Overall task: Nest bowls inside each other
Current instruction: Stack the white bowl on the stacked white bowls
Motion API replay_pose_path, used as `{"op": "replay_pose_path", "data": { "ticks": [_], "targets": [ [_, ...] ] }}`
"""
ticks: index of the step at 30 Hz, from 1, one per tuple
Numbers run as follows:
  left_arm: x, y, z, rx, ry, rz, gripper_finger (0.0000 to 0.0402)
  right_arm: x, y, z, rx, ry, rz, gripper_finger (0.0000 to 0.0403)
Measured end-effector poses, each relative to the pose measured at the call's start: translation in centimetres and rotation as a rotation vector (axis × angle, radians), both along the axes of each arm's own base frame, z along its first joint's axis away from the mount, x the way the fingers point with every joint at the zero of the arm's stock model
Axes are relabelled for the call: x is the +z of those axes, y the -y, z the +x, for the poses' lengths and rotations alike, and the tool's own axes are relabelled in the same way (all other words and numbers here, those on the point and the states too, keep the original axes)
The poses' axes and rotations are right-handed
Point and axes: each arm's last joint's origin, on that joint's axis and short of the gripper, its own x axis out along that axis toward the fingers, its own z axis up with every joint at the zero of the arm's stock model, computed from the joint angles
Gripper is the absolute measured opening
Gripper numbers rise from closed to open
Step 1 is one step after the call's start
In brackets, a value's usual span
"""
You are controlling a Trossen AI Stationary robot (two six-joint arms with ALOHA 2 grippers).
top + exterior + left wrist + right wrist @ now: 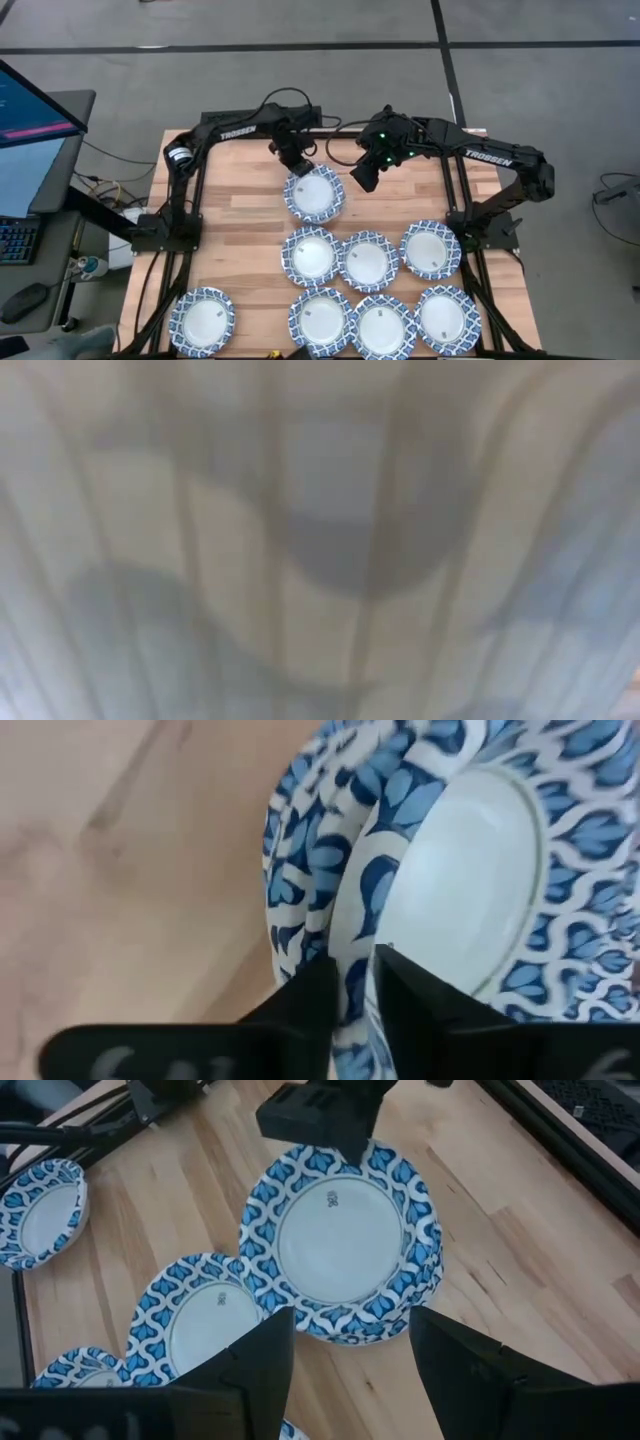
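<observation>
A stack of nested blue-and-white bowls [314, 194] sits at the table's far middle, also seen as the stack [340, 1240] in the right wrist view. My left gripper [296, 160] is at the stack's far rim, shut on the top bowl [470, 870]. My right gripper [362, 180] hovers open just right of the stack, its fingers [250, 1370] apart and touching nothing. Several single bowls [367, 260] rest on their bases nearer the front. A blurred bowl wall [320, 540] fills the low view. My left gripper pinches the top bowl's patterned rim [352, 935] between its two fingers, one finger [410, 990] on the white inner side and one [305, 1000] on the outer side. It comes from the table's far side, slanting down. The bowl sits in the stack below it.
Three bowls [430, 248] stand in a middle row and three more [380, 325] along the near edge, with another bowl [203, 320] at the near left corner. Bare wood [230, 220] lies left of the stack. Arm frames stand at both table sides.
</observation>
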Motion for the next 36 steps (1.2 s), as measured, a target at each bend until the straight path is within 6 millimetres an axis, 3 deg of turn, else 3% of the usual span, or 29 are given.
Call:
{"op": "replay_pose_path", "data": {
  "ticks": [9,16,20,23,26,30,36],
  "targets": [
    [0.8,0.5,-0.2,-0.032,0.013,-0.05,0.0147,0.0,0.0,0.0,0.001,0.007,-0.004,0.0221],
    [7.3,0.7,-0.9,-0.018,0.176,0.165,0.0158,0.0,0.0,0.0,0.013,0.006,-0.014,0.0221],
    [8.8,0.3,-1.8,0.013,0.19,0.24,0.0158,0.0,0.0,0.0,0.013,0.006,-0.014,0.0221],
    [9.1,1.0,-3.2,-0.055,0.1,0.247,0.0157,0.0,0.0,0.0,0.013,0.005,-0.013,0.0221],
    [11.0,3.3,-5.4,-0.166,0.033,0.249,0.0153,0.0,0.0,0.0,0.013,-0.005,-0.01,0.0221],
    [13.3,8.2,-9.2,-0.299,0.022,0.204,0.0151,-0.1,0.0,-0.1,0.013,-0.01,-0.009,0.0221],
    [12.4,15.5,-16.3,-0.345,0.06,0.171,0.0151,0.0,0.1,-0.1,0.001,-0.012,-0.022,0.0221]
  ]
}}
